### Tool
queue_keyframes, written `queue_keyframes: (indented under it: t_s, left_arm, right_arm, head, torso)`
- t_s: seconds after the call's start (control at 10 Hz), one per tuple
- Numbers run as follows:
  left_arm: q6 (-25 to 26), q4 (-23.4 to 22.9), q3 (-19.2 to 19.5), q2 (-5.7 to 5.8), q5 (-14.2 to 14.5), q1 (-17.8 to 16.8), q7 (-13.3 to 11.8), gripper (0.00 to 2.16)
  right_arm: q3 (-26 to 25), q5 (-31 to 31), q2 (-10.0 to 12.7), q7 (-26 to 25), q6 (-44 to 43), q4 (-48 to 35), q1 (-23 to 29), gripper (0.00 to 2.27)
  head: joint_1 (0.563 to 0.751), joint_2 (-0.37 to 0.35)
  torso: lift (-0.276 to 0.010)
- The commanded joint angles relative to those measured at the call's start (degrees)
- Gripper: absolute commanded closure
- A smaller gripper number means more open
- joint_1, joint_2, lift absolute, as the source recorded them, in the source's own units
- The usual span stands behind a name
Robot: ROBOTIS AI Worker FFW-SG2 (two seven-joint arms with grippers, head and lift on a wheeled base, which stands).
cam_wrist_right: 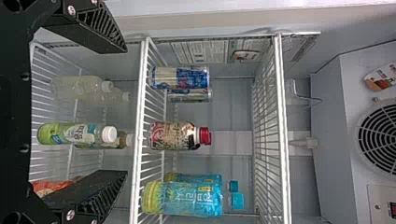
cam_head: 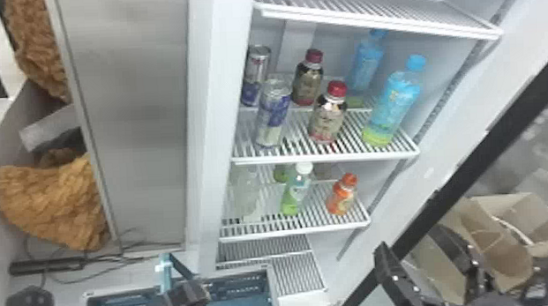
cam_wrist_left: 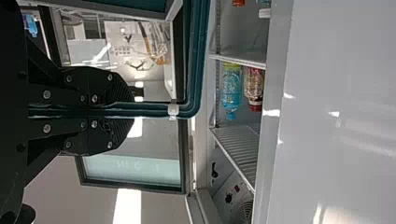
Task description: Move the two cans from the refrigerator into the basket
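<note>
Head view: a silver-and-blue metal can [cam_head: 273, 113] stands on the white wire shelf [cam_head: 322, 158], a similar can [cam_head: 255, 76] behind. Left wrist view: the black left gripper [cam_wrist_left: 128, 112] is closed on the teal plastic basket [cam_wrist_left: 198, 56]. Right wrist view: the black right gripper [cam_wrist_right: 126, 111] is open; poor alignment could topple the red-capped bottle [cam_wrist_right: 173, 136], weak pressure could let smooth metal slip.

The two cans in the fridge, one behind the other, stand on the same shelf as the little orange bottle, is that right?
Not quite, the shelf is wrong. The head view shows the near can and the far can, one behind the other, on the shelf above the orange bottle.
</note>
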Motion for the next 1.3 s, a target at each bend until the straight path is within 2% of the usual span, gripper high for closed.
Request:
queue_keyframes:
  t_s: [0.0,0.9,1.2]
  left_arm:
    - [0.0,0.0,0.0,0.0,0.0,0.1,0.0,1.19]
    - [0.0,-0.1,0.0,-0.09,0.0,0.1,0.0,1.19]
    - [0.0,0.0,-0.1,0.09,0.0,-0.2,0.0,1.19]
  right_arm:
    - [0.1,0.2,0.1,0.0,0.2,0.0,-0.2,0.12]
    - [1.4,1.4,0.1,-0.6,2.3,-0.9,-2.5,0.12]
    - [2.6,1.6,0.1,-1.1,5.4,1.2,-7.0,0.12]
  head:
    - [0.695,-0.35]
    - [0.695,-0.35]
    - [0.695,-0.35]
  torso:
    - [-0.031]
    - [-0.031]
    - [-0.031]
